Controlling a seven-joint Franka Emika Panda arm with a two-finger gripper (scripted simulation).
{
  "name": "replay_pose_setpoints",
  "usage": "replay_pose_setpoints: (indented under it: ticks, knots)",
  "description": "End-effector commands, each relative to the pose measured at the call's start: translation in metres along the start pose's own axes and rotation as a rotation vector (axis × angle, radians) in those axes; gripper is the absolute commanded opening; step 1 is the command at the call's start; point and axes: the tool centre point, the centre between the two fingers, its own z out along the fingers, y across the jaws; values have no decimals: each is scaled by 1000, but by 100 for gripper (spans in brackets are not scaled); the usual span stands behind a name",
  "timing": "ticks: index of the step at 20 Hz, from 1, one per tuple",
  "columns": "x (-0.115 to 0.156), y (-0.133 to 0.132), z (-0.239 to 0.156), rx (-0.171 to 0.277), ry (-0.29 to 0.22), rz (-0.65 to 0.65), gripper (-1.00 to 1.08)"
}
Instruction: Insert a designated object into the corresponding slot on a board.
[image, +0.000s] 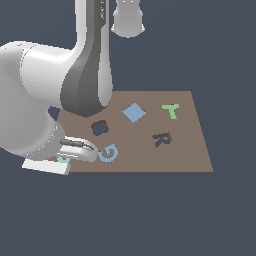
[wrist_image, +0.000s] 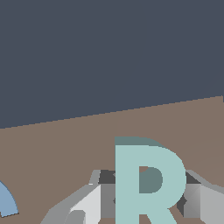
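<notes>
Teal letter R: small pale block with a flat face, raised edges and a rounded hole in its bowl. It is being gripped between the fingers of the gripper, clamped from both sides, over the board corner at the exterior view's left. The R-shaped slot is lying well apart.

The board is brown. The letter R is pale teal, the G blue, the T green, the fingers grey.
</notes>
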Motion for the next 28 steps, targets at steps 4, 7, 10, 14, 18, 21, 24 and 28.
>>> replay_pose_setpoints:
  ticks: [4,7,10,14,18,21,24,28]
  knots:
    - [0,0,0,0,0,0,-100]
    - [0,0,0,0,0,-1,-100]
    - [2,-2,0,0,0,-15,-100]
    - [7,-9,0,0,0,-61,-100]
    - [14,-20,-1,0,0,-137,-100]
    - [20,-32,-1,0,1,-214,-100]
    - [27,-47,-2,0,1,-307,-100]
    - [34,-70,-3,0,1,-443,-100]
